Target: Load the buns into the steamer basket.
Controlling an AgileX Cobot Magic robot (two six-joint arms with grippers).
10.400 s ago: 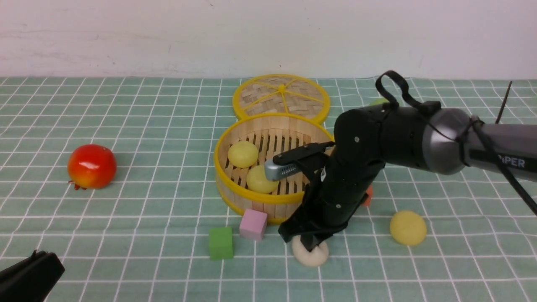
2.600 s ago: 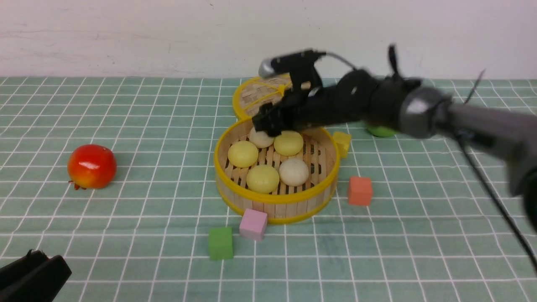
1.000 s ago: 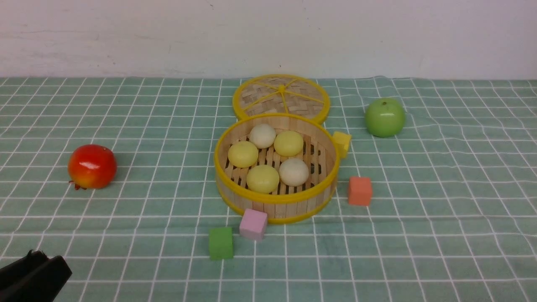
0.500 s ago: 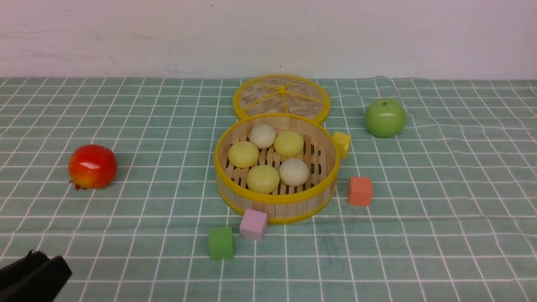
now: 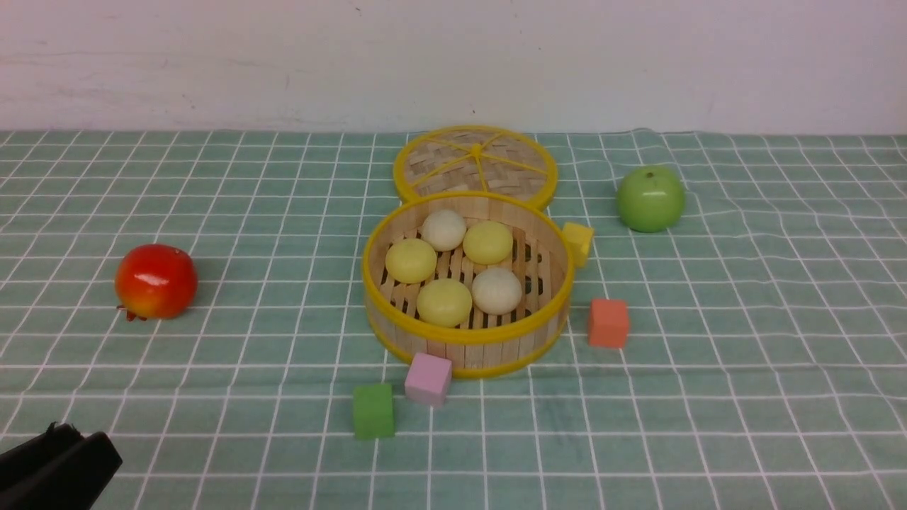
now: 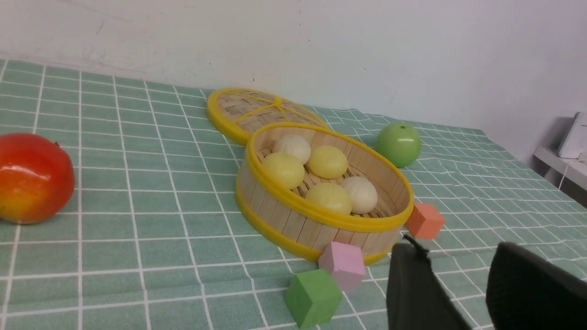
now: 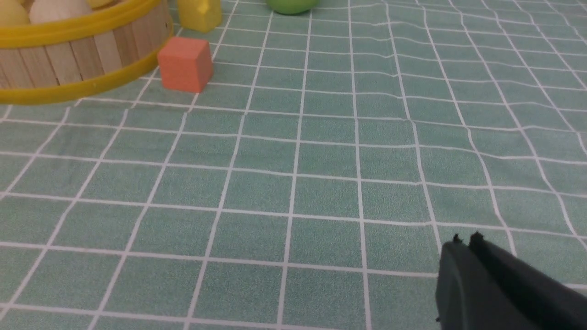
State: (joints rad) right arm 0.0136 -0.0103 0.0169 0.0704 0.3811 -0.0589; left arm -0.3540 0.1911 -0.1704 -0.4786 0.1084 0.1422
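The round bamboo steamer basket with yellow rims (image 5: 464, 336) sits in the middle of the green checked cloth (image 5: 708, 397), and all five small round buns (image 5: 444, 301) lie inside it — three pale yellow, two off-white. The flat woven lid (image 5: 475, 163) rests just behind the basket. The black left gripper (image 6: 451, 284) has its jaws apart and holds nothing. The black right gripper (image 7: 463, 250) is pressed closed, empty, over bare cloth. No writing can be read anywhere.

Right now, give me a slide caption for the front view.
Five pale yellow and off-white buns fill the round bamboo steamer basket on green checked cloth, woven lid behind.
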